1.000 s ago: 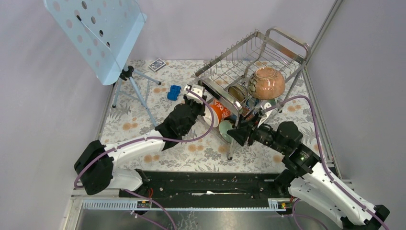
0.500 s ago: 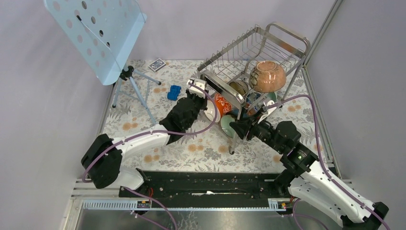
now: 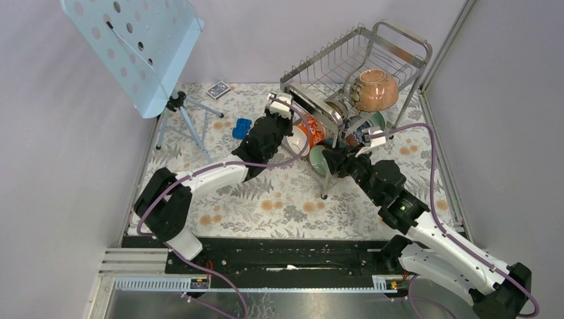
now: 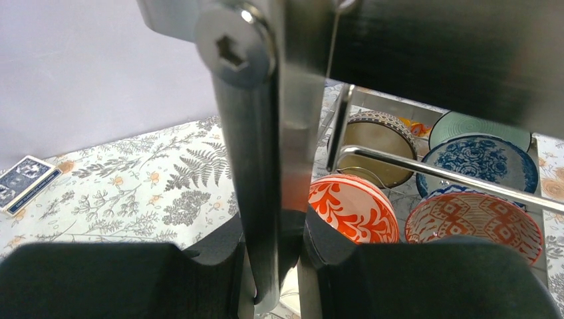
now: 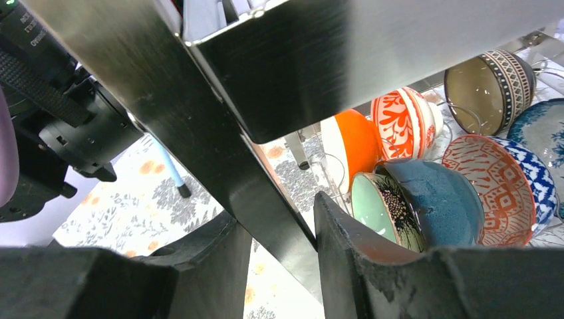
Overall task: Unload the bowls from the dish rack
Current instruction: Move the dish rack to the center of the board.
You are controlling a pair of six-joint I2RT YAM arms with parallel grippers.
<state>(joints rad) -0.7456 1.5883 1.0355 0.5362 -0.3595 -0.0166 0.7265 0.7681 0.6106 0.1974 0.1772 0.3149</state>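
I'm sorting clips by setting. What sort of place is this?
Probably a robot lab test cell, not a kitchen: bare walls box in a floral-covered table holding a music stand and the dish rack.

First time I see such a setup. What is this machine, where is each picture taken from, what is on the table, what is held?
Two robot arms, bolted side by side. The wide picture looks down from above and behind them; the other two come from a camera on each wrist. On the flowered table: a steel dish rack holding bowls, a blue music stand, a card pack. The left end effector and the right end effector each clamp a steel bar of the rack. No bowl is held.
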